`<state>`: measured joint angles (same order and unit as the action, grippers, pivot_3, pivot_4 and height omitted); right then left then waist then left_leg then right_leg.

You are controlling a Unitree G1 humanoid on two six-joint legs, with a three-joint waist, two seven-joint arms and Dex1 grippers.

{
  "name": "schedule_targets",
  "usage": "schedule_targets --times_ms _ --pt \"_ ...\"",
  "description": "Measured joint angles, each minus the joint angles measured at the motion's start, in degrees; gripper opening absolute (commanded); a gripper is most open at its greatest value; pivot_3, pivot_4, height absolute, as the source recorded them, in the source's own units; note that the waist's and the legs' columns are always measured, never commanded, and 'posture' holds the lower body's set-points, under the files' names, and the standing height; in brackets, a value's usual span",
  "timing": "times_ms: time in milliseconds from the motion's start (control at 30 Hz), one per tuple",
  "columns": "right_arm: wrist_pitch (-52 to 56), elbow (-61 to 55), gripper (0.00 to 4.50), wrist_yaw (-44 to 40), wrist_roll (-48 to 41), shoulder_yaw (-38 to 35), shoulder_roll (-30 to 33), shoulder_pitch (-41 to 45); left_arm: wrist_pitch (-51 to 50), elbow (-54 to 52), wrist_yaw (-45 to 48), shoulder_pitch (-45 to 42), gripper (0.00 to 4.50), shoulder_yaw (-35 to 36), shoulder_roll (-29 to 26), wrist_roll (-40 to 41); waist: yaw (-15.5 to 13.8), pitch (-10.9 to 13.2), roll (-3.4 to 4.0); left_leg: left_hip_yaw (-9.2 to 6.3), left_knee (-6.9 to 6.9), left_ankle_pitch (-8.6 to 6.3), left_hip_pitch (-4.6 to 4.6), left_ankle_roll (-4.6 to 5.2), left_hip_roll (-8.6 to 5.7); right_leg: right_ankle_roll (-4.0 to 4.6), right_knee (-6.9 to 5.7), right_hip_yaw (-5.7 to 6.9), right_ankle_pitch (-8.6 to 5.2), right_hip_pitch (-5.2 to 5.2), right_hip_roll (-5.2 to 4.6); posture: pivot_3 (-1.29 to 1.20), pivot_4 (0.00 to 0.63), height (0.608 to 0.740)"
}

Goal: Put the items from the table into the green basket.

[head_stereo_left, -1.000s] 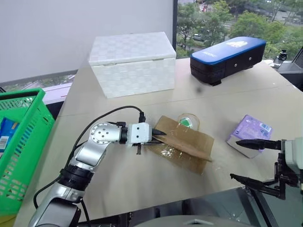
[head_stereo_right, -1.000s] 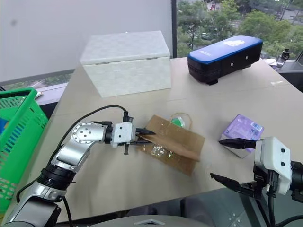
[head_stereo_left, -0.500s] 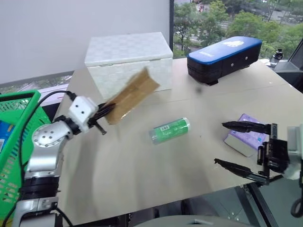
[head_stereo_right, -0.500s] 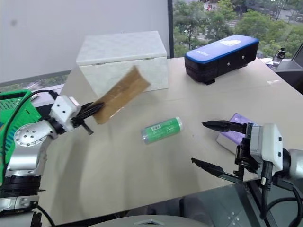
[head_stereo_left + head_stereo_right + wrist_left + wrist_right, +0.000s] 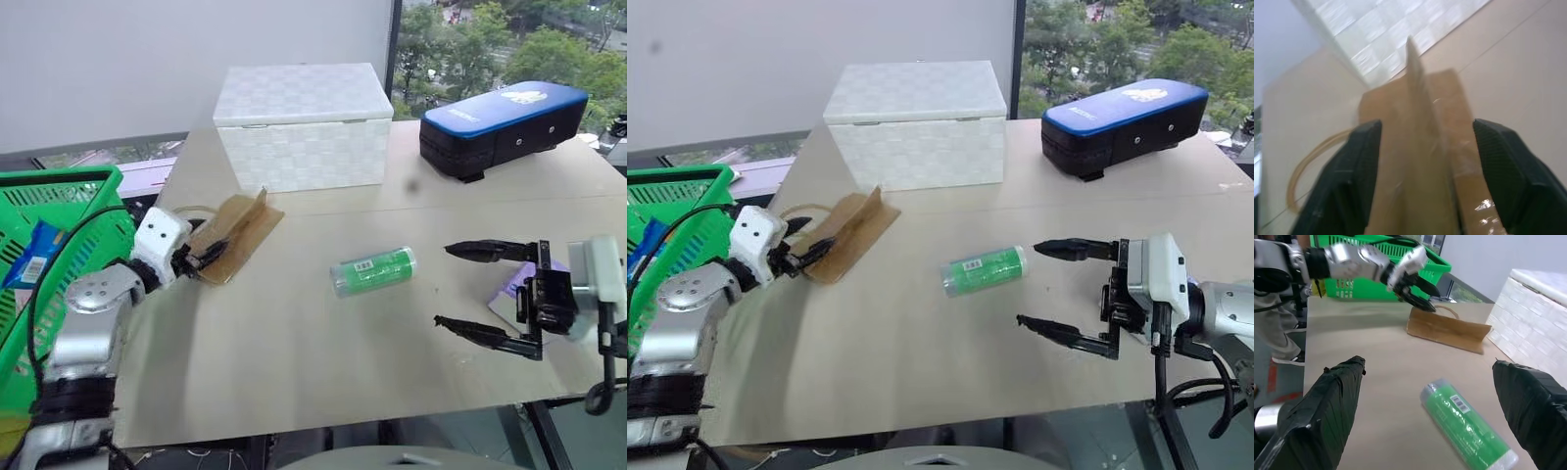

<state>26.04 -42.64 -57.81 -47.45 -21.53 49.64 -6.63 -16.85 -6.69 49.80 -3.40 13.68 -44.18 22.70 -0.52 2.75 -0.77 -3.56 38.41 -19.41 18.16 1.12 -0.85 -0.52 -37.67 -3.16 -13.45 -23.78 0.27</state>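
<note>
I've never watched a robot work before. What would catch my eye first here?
Probably the bright green basket at the table's left edge, and the green tube lying alone mid-table. Then the two black claws: the left gripper at a brown paper bag near the basket, the right gripper spread wide beside the tube.

An upper-floor office or lab — large window (image 5: 490,39) over treetops, plain beige table (image 5: 294,343).

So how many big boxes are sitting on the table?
2: the white woven box at the far middle of the table, and the black case with blue top at the far right.
</note>
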Motion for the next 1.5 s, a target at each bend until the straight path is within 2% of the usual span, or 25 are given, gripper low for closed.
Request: schedule_targets --times_ms 133,200,267,333,433,567,700,733,767,800,833,967,1100,1267,1400,1500 --pt "0.20 -0.42 4.50 0.68 0.74 -4.18 0.38 -4.98 -11.06 -11.63 1.97 -1.63 2.89 -4.20 -0.75 6.86 -0.54 -0.05 0.03 -0.01 0.09 0.00 0.06 0.03 -0.03 -0.02 -0.05 0.39 -0.01 0.10 -0.25 -0.06 0.000 0.740" --pt "0.27 -0.75 4.50 0.54 1.95 -6.29 0.79 -7.77 -15.74 -14.28 0.18 -5.20 2.89 -8.14 -0.76 6.48 -0.45 -0.09 0.08 0.03 0.11 0.05 0.04 -0.02 -0.02 -0.03 -0.08 0.49 -0.01 0.20 -0.27 -0.08 0.003 0.740" --pt "0.28 -1.21 4.50 0.05 3.54 -8.81 1.12 -11.48 -23.16 -15.24 -1.29 -11.99 2.89 -15.36 -1.60 4.51 -0.25 -0.08 0.08 0.08 0.19 0.07 -0.01 -0.04 -0.02 -0.17 -0.06 0.55 -0.10 0.32 -0.08 -0.12 0.006 0.740" --pt "0.25 -1.38 4.50 -0.61 4.79 -11.05 1.40 -14.15 -30.19 -13.60 0.38 -19.53 2.89 -22.07 -1.70 4.42 0.43 -0.09 0.10 0.32 0.20 0.08 0.06 -0.03 -0.06 -0.26 -0.09 0.53 -0.17 0.52 0.44 -0.15 0.008 0.740" --pt "0.31 -1.61 4.50 -1.05 5.50 -13.09 1.72 -15.88 -35.59 -8.41 1.52 -27.49 2.89 -28.00 0.06 3.24 2.74 -0.08 0.11 0.59 0.17 0.07 -0.15 -0.03 0.06 -0.25 -0.09 0.26 -0.19 0.61 0.71 -0.19 0.011 0.740" --pt "0.39 -1.76 4.50 -1.75 6.35 -13.73 1.98 -17.40 -36.12 -1.08 3.27 -33.51 2.89 -36.01 3.39 -1.04 5.60 -0.06 0.13 0.71 0.12 0.07 -0.26 -0.03 0.16 -0.22 -0.12 -0.22 -0.20 0.62 0.89 -0.24 0.015 0.740" --pt "0.28 -2.21 4.50 -1.80 8.53 -13.39 2.20 -19.05 -32.98 5.84 4.68 -37.76 2.89 -43.07 5.59 -7.82 7.10 -0.09 0.15 0.78 0.11 0.06 -0.34 -0.02 0.15 -0.25 -0.09 -0.51 -0.20 0.62 0.89 -0.27 0.021 0.740" --pt "0.32 -2.57 4.50 -1.72 8.73 -13.24 2.20 -19.42 -32.36 7.15 5.38 -38.43 2.63 -43.68 6.68 -8.93 7.45 -0.12 0.18 0.82 0.11 0.05 -0.37 -0.01 0.15 -0.32 -0.08 -0.56 -0.23 0.65 0.83 -0.27 0.023 0.740" --pt "0.38 -2.81 4.50 -1.69 8.89 -13.13 2.18 -19.55 -32.22 7.69 5.71 -38.50 2.33 -43.82 7.30 -9.50 7.52 -0.14 0.21 0.82 0.11 0.05 -0.37 0.00 0.15 -0.43 -0.09 -0.58 -0.29 0.66 0.78 -0.27 0.023 0.740" --pt "0.41 -2.96 4.50 -1.64 9.02 -13.13 2.19 -19.76 -32.14 7.83 5.83 -38.50 2.21 -43.83 7.53 -9.69 7.54 -0.14 0.22 0.81 0.11 0.05 -0.37 0.00 0.13 -0.45 -0.08 -0.60 -0.30 0.68 0.77 -0.27 0.024 0.740" --pt "0.59 -3.70 4.50 -1.68 9.55 -13.14 2.19 -21.05 -31.56 7.93 6.16 -38.49 1.73 -43.87 8.09 -10.63 7.54 -0.17 0.25 0.76 0.11 0.05 -0.41 0.00 0.09 -0.52 -0.05 -0.68 -0.35 0.80 0.78 -0.27 0.024 0.740" --pt "1.81 -3.94 4.50 -0.88 10.34 -12.97 2.19 -21.86 -31.36 7.19 6.36 -38.00 1.10 -43.70 8.25 -12.41 7.73 -0.29 0.29 0.74 0.12 0.04 -0.49 0.01 0.06 -0.59 -0.03 -0.84 -0.38 0.91 0.79 -0.26 0.022 0.740" --pt "2.38 -4.06 4.50 0.58 10.07 -10.33 2.23 -17.89 -30.52 5.56 6.04 -35.47 1.10 -41.55 8.30 -12.76 7.90 -0.52 0.52 0.72 0.11 0.04 -0.53 0.02 0.08 -0.59 -0.05 -0.85 -0.38 0.91 0.81 -0.20 0.011 0.740" --pt "2.41 -2.82 4.50 0.90 9.72 -5.97 2.62 -11.20 -32.12 1.61 5.24 -30.42 1.10 -34.73 8.19 -9.70 7.97 -0.47 0.46 0.66 0.06 0.04 -0.46 0.02 0.31 -0.55 -0.08 -0.82 -0.39 0.80 1.03 -0.17 0.006 0.740" --pt "2.23 -1.17 4.50 0.87 9.21 -3.27 2.82 -6.44 -34.93 -2.31 3.57 -27.02 1.10 -27.21 7.74 -5.50 7.50 -0.31 0.22 0.66 0.05 0.04 -0.25 0.01 0.36 -0.54 -0.05 -0.85 -0.38 0.61 0.80 -0.11 0.000 0.740" --pt "2.13 -0.11 4.50 0.96 7.90 -0.81 2.64 -1.02 -37.98 -7.57 2.31 -24.63 1.10 -18.98 4.49 -2.06 7.03 -0.28 0.17 0.65 0.04 0.04 -0.21 0.01 0.32 -0.54 -0.06 -0.85 -0.37 0.53 0.70 -0.06 0.000 0.740"
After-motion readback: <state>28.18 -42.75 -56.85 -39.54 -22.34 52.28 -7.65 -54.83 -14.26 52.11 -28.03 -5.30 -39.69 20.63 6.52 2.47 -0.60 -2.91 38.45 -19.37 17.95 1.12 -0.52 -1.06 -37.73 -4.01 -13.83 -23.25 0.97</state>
